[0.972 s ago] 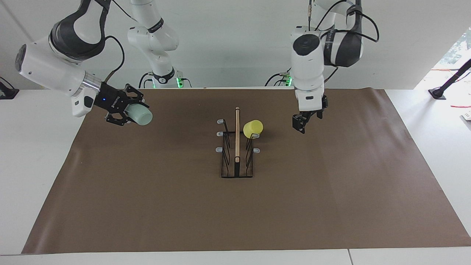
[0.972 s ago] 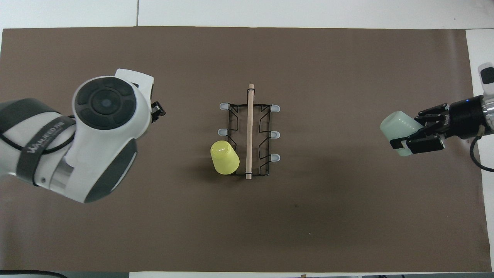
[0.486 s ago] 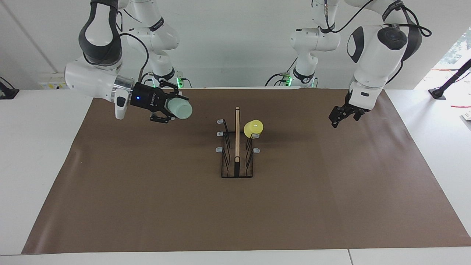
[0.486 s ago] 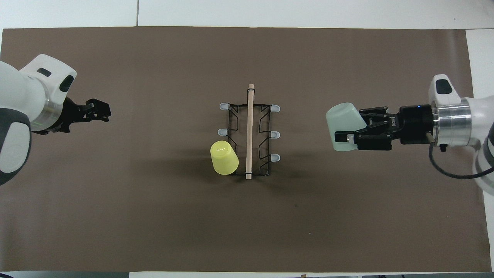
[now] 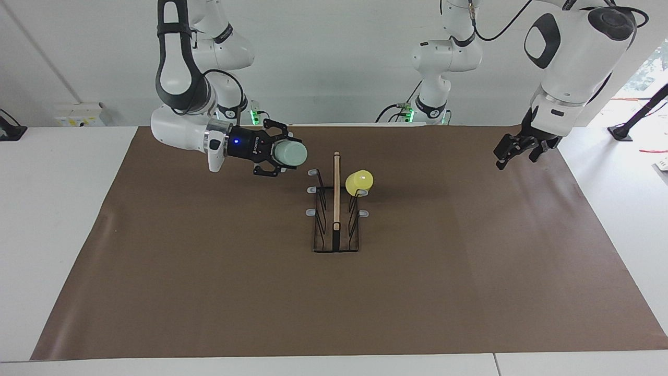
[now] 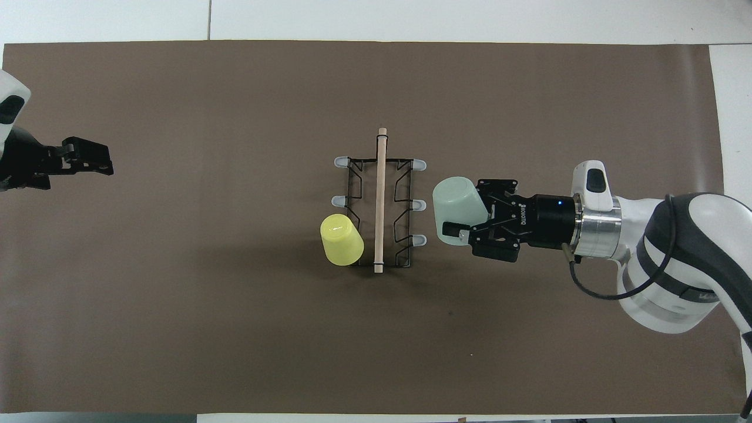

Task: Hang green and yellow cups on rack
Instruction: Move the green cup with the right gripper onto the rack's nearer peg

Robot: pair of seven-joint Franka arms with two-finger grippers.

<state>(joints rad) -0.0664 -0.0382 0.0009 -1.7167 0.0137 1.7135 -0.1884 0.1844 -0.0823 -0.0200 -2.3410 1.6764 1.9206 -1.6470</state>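
Brown mat (image 5: 209,271): yellow cup (image 5: 359,181) hangs on rack (image 5: 336,209).

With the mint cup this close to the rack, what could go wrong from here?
1. The right gripper holds the pale mint green plastic cup sideways, beside the small black wire rack on the side toward the right arm's end. A misaligned approach could strike a grey-tipped prong and shove the rack.
2. A jolt might shake off the bright yellow plastic cup hanging on the side toward the left arm's end.

The left gripper moves away from the rack, over the brown mat's edge.
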